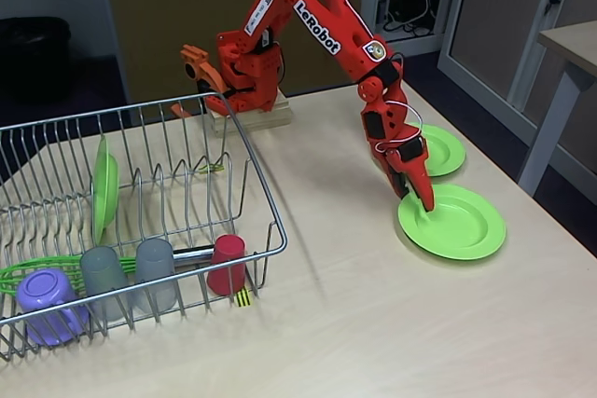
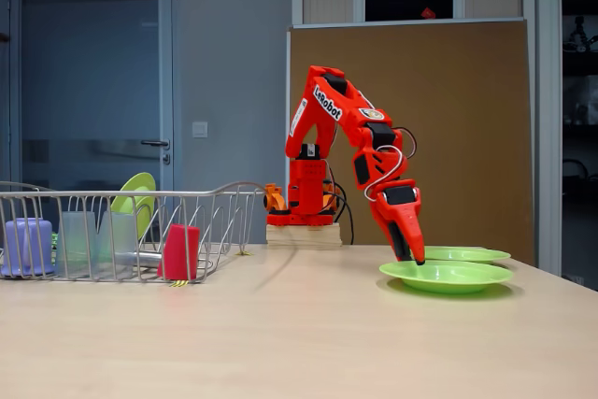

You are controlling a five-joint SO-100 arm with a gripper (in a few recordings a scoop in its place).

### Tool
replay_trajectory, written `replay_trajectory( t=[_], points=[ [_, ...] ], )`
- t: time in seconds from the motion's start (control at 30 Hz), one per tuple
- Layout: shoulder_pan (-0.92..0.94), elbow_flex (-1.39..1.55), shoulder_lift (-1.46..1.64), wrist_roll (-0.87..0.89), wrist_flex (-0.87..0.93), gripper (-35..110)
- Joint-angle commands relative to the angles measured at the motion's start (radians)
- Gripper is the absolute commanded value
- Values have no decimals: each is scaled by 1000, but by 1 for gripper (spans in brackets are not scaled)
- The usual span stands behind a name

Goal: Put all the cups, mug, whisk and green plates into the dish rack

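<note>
The gripper noses down onto the rear-left rim of the near plate, its fingertips at the plate's edge — whether the jaws pinch the rim or merely meet it cannot be told from either fixed view. In a fixed view from the side the tip touches the plate's left rim, and that plate sits flat on the table. A second plate lies just behind it, the two rims near or overlapping. The rack stands well to the left, so any lift has to carry the plate leftward across bare tabletop and over the rack's tall wire side. Inside, a third plate stands upright between the prongs, with open slots beside it; the mug, two grey cups and the red cup crowd the front row, and the whisk lies along that row — its handle running to the right.
</note>
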Motion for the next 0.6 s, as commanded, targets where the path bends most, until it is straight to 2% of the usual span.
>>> replay_trajectory(
  t=[0.0, 0.57],
  points=[
    [-21, 6, -31, 44, 6, 25],
    [-25, -14, -57, 143, 6, 0]
  ],
)
